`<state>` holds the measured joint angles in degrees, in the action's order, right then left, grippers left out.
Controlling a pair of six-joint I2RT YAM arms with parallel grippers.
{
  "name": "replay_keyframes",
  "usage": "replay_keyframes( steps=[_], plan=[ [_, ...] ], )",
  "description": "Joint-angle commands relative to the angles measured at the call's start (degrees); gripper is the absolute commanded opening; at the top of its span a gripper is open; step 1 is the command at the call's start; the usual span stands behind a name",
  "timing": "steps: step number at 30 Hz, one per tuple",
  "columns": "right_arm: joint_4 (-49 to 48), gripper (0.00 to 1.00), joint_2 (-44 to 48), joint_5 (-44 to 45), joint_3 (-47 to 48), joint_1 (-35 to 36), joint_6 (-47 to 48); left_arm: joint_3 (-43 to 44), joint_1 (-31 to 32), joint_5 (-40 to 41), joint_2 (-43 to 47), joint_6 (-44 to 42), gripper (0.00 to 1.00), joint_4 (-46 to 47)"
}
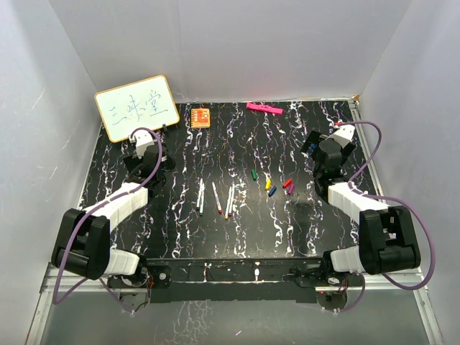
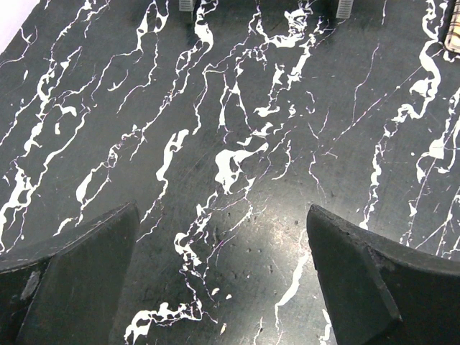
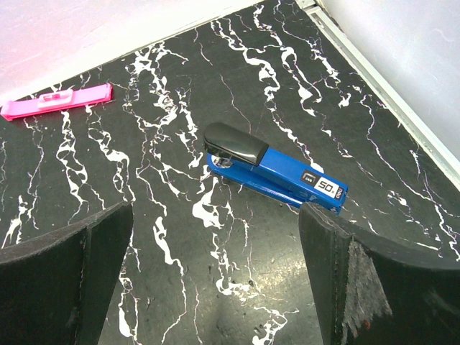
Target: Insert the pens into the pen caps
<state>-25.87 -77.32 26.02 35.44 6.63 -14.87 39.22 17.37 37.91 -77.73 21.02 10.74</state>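
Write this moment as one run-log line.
left claw: open, empty | right claw: open, empty | thin white-barrelled pens: lying loose | small coloured plastic caps: separate, beside pens

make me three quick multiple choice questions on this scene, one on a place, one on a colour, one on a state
1. In the top view, next to the pens, the pen caps lie
A. to their left
B. to their right
C. on top of them

2. The body of the stapler is
A. red
B. blue
C. green

3. The right gripper is
A. shut on a pen
B. shut on a cap
C. open and empty

Answers:
1 B: the coloured caps sit right of the white barrels, apart from them.
2 B: the right wrist view shows a blue body with a black top.
3 C: its fingers stand wide apart with only table between them.
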Motion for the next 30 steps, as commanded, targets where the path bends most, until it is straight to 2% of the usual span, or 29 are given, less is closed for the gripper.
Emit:
replay_keyframes(
  steps=[1, 9, 12, 16, 17, 19, 24, 28, 30],
  plan=[
    [-1.5, 0.98, -0.5, 1.7, 4.1, 0.1, 1.4, 1.2, 0.0, 0.4, 0.1, -0.6, 0.98, -0.3],
    [-0.9, 0.98, -2.1, 2.4, 3.9, 0.1, 0.9, 0.6, 0.0, 0.2, -1.9, -0.5, 0.99, 1.4],
    [-0.8, 0.98, -1.7, 3.9, 4.2, 0.1, 0.8, 2.0, 0.0, 1.6, -2.7, 0.6, 0.98, 0.3],
    [0.1, 0.98, -1.5, 4.5, 5.7, 0.1, -0.2, 3.3, 0.0, -0.5, -3.8, -0.3, 0.98, -1.7],
    [0.1, 0.98, -1.6, 4.4, 6.0, 0.1, -0.5, 3.6, 0.0, -1.7, -3.8, -0.7, 0.95, -1.9],
    [0.2, 0.98, -1.6, 4.3, 6.5, 0.1, -1.1, 3.9, 0.1, -3.8, -4.0, -0.6, 0.83, -2.1],
    [0.2, 0.98, -1.0, 4.6, 6.3, 0.1, -1.1, 7.3, 0.2, -10.2, -5.5, 0.6, 0.77, -9.0],
    [-0.7, 0.98, 0.2, 7.2, 5.1, 0.1, -0.6, 8.7, 2.2, -16.6, -6.4, 1.6, 0.60, -13.9],
    [-1.3, 0.98, 0.5, 7.7, 4.8, 0.1, -0.7, 8.7, 4.0, -17.4, -6.7, 2.2, 0.57, -15.5]
  ],
)
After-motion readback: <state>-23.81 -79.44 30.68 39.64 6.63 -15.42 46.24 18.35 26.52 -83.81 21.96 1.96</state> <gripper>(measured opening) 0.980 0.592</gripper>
